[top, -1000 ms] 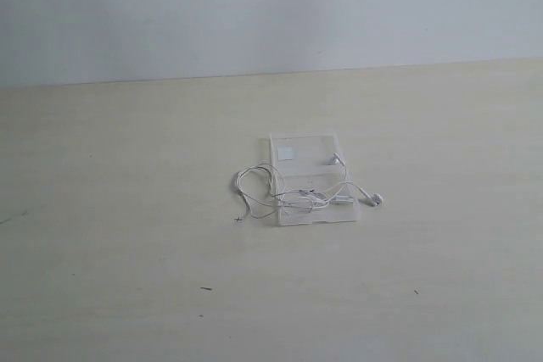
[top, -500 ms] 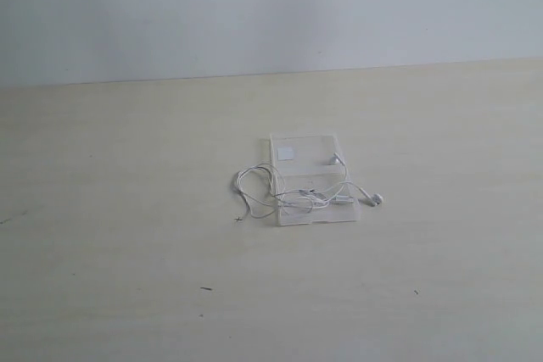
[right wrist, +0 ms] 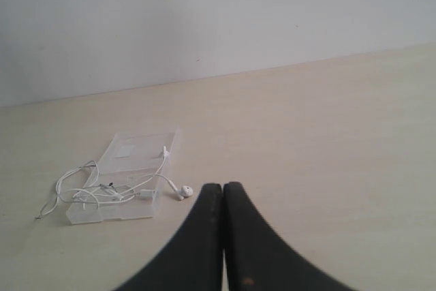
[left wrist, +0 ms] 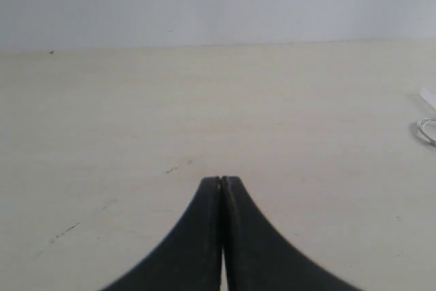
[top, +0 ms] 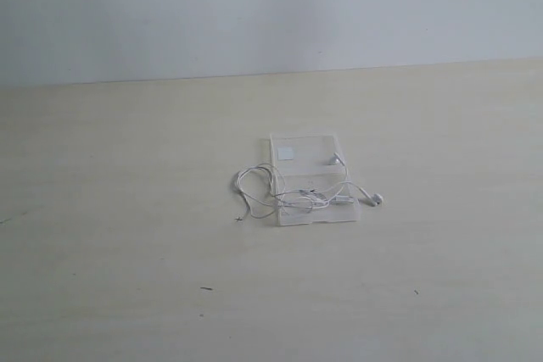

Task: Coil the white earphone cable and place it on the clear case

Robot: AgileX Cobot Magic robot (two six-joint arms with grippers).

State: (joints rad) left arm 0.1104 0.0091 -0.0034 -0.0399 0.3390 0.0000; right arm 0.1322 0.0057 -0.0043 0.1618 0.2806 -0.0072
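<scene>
The clear case lies open and flat near the middle of the table, its white sticker on the far half. The white earphone cable sprawls loosely across its near half, a loop spilling off to the left and one earbud resting on the table to the right. In the right wrist view the clear case and earbud lie just beyond my right gripper, which is shut and empty. My left gripper is shut over bare table; a bit of cable shows at the frame edge.
The pale wooden table runs back to a white wall. Small dark specks mark the near tabletop. Neither arm shows in the exterior view.
</scene>
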